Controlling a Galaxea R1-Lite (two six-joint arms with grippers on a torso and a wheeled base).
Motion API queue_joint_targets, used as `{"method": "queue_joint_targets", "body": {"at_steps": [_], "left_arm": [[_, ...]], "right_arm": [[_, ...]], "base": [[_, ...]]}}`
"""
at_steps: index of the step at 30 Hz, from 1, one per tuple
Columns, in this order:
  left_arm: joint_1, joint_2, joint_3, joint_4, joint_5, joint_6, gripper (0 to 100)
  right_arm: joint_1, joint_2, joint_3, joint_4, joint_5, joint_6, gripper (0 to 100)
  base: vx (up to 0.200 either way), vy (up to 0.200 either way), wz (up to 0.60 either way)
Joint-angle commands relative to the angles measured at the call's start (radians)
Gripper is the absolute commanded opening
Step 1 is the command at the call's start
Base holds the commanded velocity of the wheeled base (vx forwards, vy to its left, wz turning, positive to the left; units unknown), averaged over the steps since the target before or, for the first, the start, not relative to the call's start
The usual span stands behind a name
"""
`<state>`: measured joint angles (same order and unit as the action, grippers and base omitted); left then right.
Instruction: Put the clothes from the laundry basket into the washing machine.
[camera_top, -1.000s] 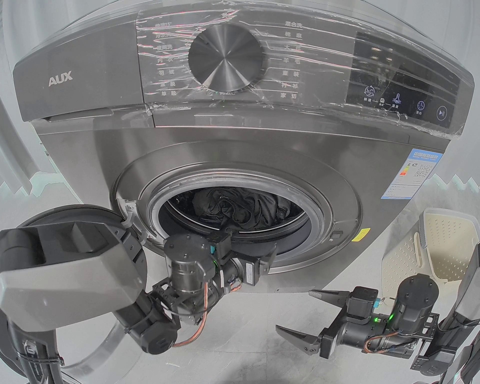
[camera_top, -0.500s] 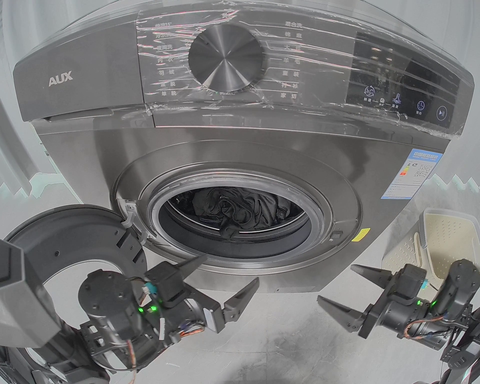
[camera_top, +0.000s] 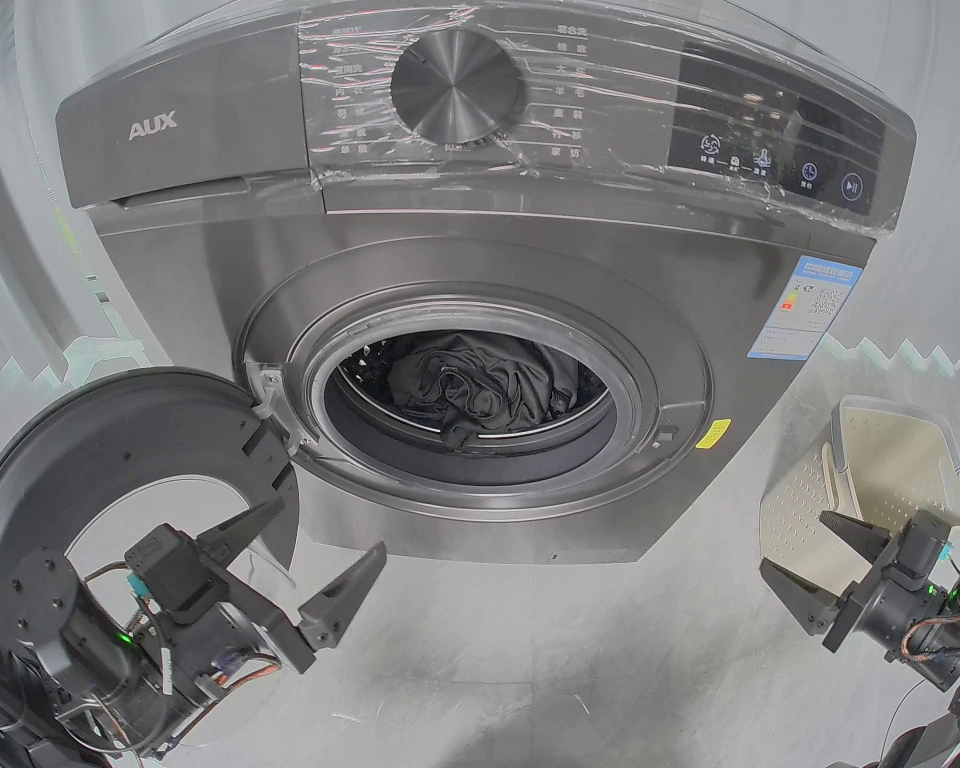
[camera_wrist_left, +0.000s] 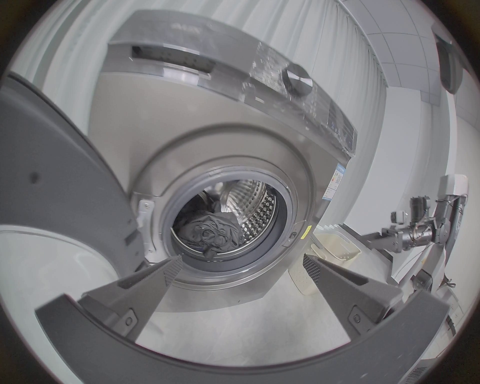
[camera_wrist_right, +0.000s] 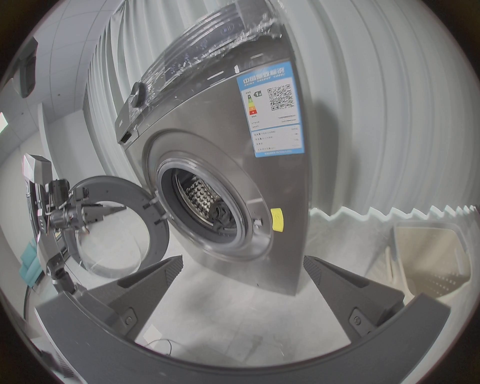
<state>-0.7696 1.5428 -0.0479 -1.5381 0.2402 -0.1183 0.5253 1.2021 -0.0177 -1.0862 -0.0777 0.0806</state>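
The dark clothes (camera_top: 480, 385) lie bunched inside the washer (camera_top: 480, 270) drum, soft, light and limp, best pinched at a raised fold, while the left gripper (camera_top: 325, 528) and the right gripper (camera_top: 795, 542) are both wide open and empty.

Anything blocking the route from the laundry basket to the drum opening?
Nothing visible. The door is swung open to the robot's left, clear of the drum opening, where dark clothes already lie inside. Bare floor separates the laundry basket from the washing machine.
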Motion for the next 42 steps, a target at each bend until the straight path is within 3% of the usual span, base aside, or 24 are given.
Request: {"method": "queue_joint_targets", "body": {"at_steps": [1, 8, 15, 17, 22, 24, 27, 33, 35, 36, 38, 40, 42], "left_arm": [[0.124, -0.26, 0.048, 0.079, -0.001, 0.034, 100], [0.182, -0.486, 0.048, 0.342, -0.002, 0.074, 100], [0.302, -0.652, 0.048, 0.5, -0.007, 0.066, 100], [0.365, -0.73, 0.048, 0.576, -0.027, 0.065, 100], [0.415, -0.894, 0.048, 0.783, -0.105, 0.063, 100], [0.461, -1.018, 0.048, 0.944, -0.16, 0.065, 100], [0.541, -1.139, 0.048, 1.092, -0.177, 0.069, 100], [0.639, -1.363, 0.048, 1.32, -0.185, 0.072, 100], [0.662, -1.448, 0.048, 1.449, -0.19, 0.075, 100], [0.662, -1.451, 0.048, 1.457, -0.19, 0.075, 100], [0.665, -1.455, 0.045, 1.5, -0.182, 0.055, 100], [0.668, -1.455, 0.046, 1.504, -0.18, 0.058, 100], [0.727, -1.466, 0.045, 1.507, -0.179, 0.071, 100]], "right_arm": [[-0.12, -0.389, 0.016, 0.299, -0.007, -0.022, 100], [-0.249, -0.631, 0.016, 0.528, 0.001, -0.044, 100], [-0.303, -0.727, 0.016, 0.603, 0.004, -0.042, 100], [-0.303, -0.806, 0.016, 0.672, 0.004, -0.041, 100], [-0.337, -0.96, 0.016, 0.824, 0.006, -0.045, 100], [-0.366, -1.05, 0.016, 0.917, 0.009, -0.051, 100], [-0.383, -1.112, 0.016, 1.034, 0.004, -0.045, 100], [-0.383, -1.11, 0.016, 1.02, -0.04, -0.045, 100], [-0.384, -1.11, 0.016, 1.022, -0.134, -0.064, 100], [-0.384, -1.11, 0.016, 1.022, -0.14, -0.064, 100], [-0.386, -1.11, 0.016, 1.022, -0.197, -0.045, 100], [-0.386, -1.11, 0.016, 1.022, -0.203, -0.033, 100], [-0.386, -1.11, 0.016, 1.02, -0.203, -0.033, 100]], "base": [[-0.2, 0.0, 0.0], [-0.2, 0.0, 0.0], [-0.2, 0.0, 0.0], [-0.2, 0.0, 0.0], [-0.08, 0.0, 0.0], [0.0, 0.0, 0.0], [0.0, 0.0, 0.0], [0.0, 0.167, 0.0], [0.0, 0.2, 0.0], [0.0, 0.2, 0.0], [0.0, 0.2, 0.0], [0.0, 0.2, 0.0], [0.0, 0.2, 0.0]]}}
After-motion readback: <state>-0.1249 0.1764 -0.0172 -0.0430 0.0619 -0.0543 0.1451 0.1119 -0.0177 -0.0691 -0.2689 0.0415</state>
